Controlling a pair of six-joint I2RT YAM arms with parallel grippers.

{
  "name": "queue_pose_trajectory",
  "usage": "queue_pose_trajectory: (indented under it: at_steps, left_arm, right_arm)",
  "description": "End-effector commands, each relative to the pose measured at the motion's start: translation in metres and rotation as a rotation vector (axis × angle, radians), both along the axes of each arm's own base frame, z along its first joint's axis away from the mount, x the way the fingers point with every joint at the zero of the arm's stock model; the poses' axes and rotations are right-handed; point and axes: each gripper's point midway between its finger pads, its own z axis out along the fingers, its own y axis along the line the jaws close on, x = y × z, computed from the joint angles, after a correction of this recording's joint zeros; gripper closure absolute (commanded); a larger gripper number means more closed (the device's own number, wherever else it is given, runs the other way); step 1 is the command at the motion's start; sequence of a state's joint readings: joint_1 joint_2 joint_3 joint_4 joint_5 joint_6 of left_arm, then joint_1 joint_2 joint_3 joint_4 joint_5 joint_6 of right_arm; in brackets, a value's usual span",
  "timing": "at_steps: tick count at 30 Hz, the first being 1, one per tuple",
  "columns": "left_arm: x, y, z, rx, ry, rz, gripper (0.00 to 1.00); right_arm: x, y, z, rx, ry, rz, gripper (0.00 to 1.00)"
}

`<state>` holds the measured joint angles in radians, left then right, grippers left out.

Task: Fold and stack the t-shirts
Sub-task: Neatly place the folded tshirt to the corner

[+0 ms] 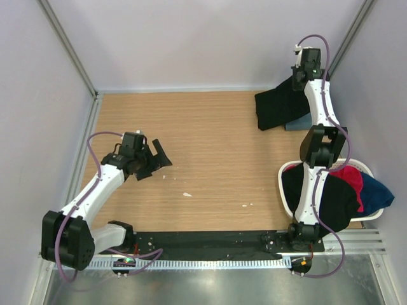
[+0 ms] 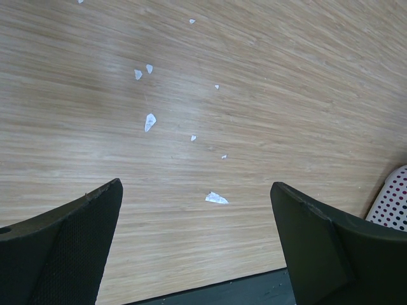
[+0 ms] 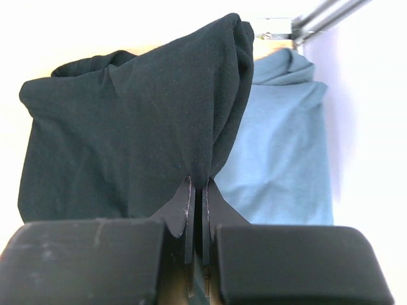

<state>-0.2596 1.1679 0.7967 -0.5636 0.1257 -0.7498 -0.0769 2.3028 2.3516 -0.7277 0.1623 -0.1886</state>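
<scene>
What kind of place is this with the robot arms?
Probably a robot test cell: a wooden table boxed in by white walls, left arm and right arm bolted to its near edge, and a basket of shirts.

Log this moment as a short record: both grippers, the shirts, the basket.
left gripper: open, empty, over the table among white scraps
right gripper: shut on black shirt, at the far right corner
slate-blue shirt: under the black shirt, not gripped
basket: near right, holds second black shirt, magenta-red shirt, blue shirt, all crumpled
</scene>
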Motion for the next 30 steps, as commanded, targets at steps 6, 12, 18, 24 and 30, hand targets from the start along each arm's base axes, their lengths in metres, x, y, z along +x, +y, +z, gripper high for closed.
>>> queue_pose_trajectory:
  at_steps: [6, 12, 18, 24, 30]
  left_arm:
    - [0.016, -0.008, 0.018, -0.028, -0.069, -0.029, 0.0]
    - [0.018, -0.011, 0.016, -0.037, -0.061, -0.036, 0.0]
    - [0.018, -0.013, 0.014, -0.044, -0.056, -0.04, 0.0]
    - [0.02, -0.016, 0.011, -0.054, -0.05, -0.047, 0.0]
    - [0.02, -0.017, 0.007, -0.057, -0.045, -0.052, 0.0]
  right_arm:
    - [0.0, -0.001, 0.098, 0.013, -0.215, 0.07, 0.99]
    - [0.0, -0.002, 0.113, -0.014, -0.244, 0.081, 0.99]
    - [-0.008, 0.001, 0.137, -0.023, -0.28, 0.098, 0.99]
    - [-0.016, 0.003, 0.155, -0.029, -0.308, 0.11, 0.99]
    - [-0.013, -0.003, 0.147, -0.064, -0.293, 0.106, 0.98]
